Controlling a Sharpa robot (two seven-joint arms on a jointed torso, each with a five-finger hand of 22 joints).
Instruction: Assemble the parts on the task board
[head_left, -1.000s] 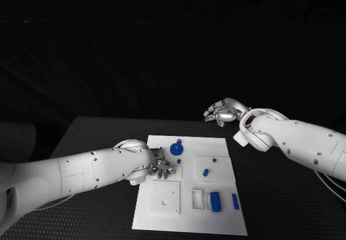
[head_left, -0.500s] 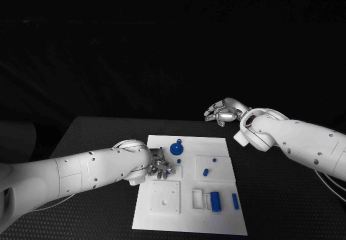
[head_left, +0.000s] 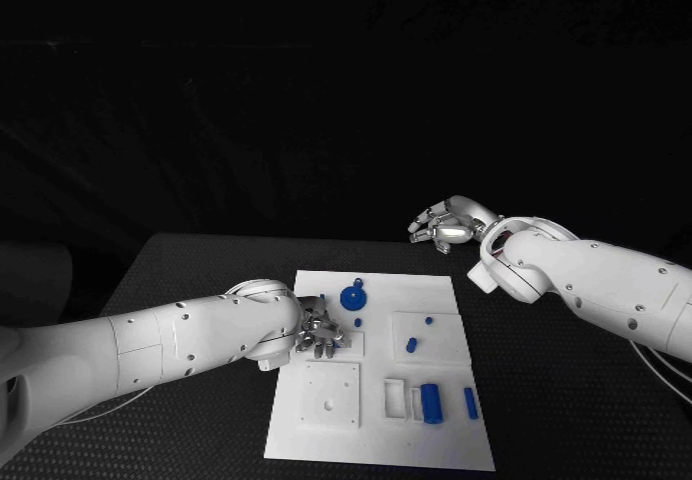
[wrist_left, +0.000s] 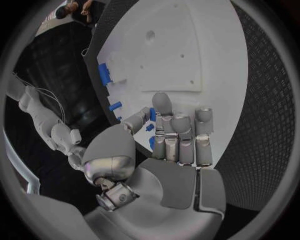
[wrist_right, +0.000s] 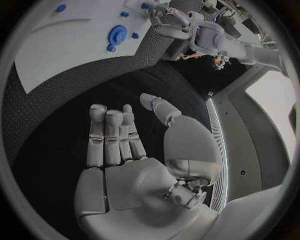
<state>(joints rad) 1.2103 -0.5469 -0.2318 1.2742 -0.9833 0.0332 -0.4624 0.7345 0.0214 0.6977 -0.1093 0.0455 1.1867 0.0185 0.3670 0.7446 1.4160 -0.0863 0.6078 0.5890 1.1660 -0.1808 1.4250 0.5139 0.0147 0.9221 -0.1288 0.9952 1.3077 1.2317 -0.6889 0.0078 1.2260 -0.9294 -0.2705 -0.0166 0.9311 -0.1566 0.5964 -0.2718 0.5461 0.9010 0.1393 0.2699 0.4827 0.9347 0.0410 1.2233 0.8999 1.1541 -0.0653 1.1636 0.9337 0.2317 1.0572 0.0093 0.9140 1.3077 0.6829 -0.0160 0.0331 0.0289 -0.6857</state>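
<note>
task board (head_left: 433, 440): white plate mid-table; blue parts lie across it
left hand (head_left: 320, 330): at the board's left edge, fingers curled over a small blue part (wrist_left: 152, 115); grip uncertain
right hand (head_left: 444, 223): beyond the board, open, empty
step: likely picking a part; next, lift and seat it

A robotics lab; black table (head_left: 202, 260) bearing a white task board (head_left: 440, 452) in darkness.

Task board (head_left: 433, 292) smooth matt white, probably plastic; table (head_left: 562, 400) rough black weave; left robot hand (wrist_left: 178, 145) brushed metal.
</note>
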